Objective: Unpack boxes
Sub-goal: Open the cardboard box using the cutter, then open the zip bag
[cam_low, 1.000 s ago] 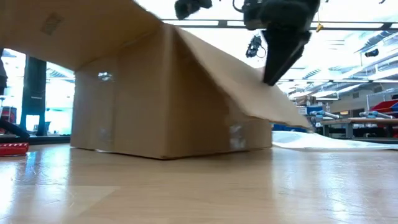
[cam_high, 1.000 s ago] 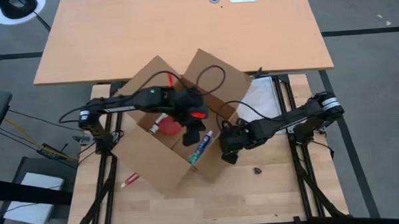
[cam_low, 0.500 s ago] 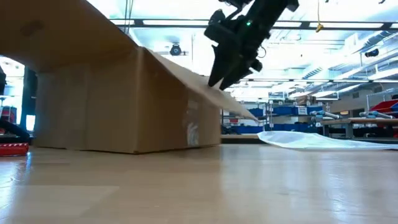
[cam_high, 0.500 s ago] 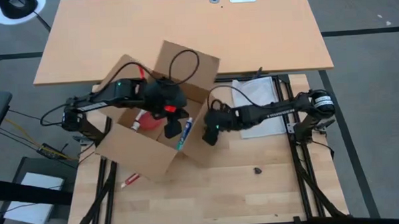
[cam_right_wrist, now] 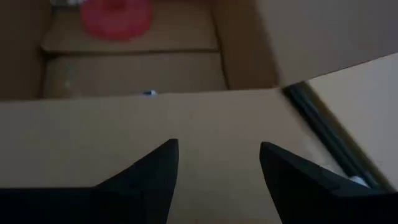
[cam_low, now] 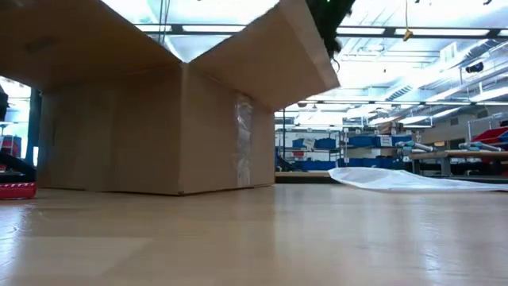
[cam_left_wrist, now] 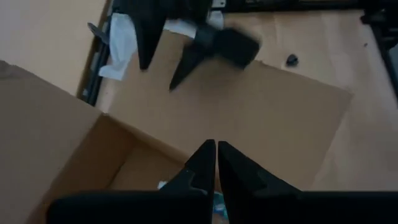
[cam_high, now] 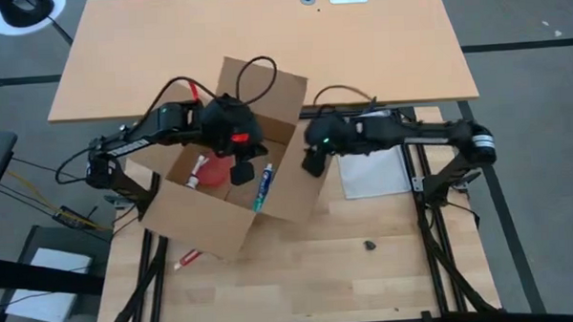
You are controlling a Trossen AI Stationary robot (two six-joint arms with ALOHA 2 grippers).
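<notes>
left gripper (cam_high: 241,169) over the open carton (cam_high: 226,216), fingers (cam_left_wrist: 202,167) pressed together, nothing held between them. below it inside the carton: a blue-and-white tube (cam_high: 264,186) leaning on the right wall, a red round item (cam_high: 209,173) on the floor. right gripper (cam_high: 312,162) spread wide, just beside the carton's right flap (cam_high: 297,194), fingers (cam_right_wrist: 152,171) over the flap's edge. carton sits mid-desk (cam_high: 386,272), all flaps out. white plastic bag (cam_high: 371,163) lies right of it. small marker (cam_high: 184,258) and dark scrap (cam_high: 369,243) on the desk.
</notes>
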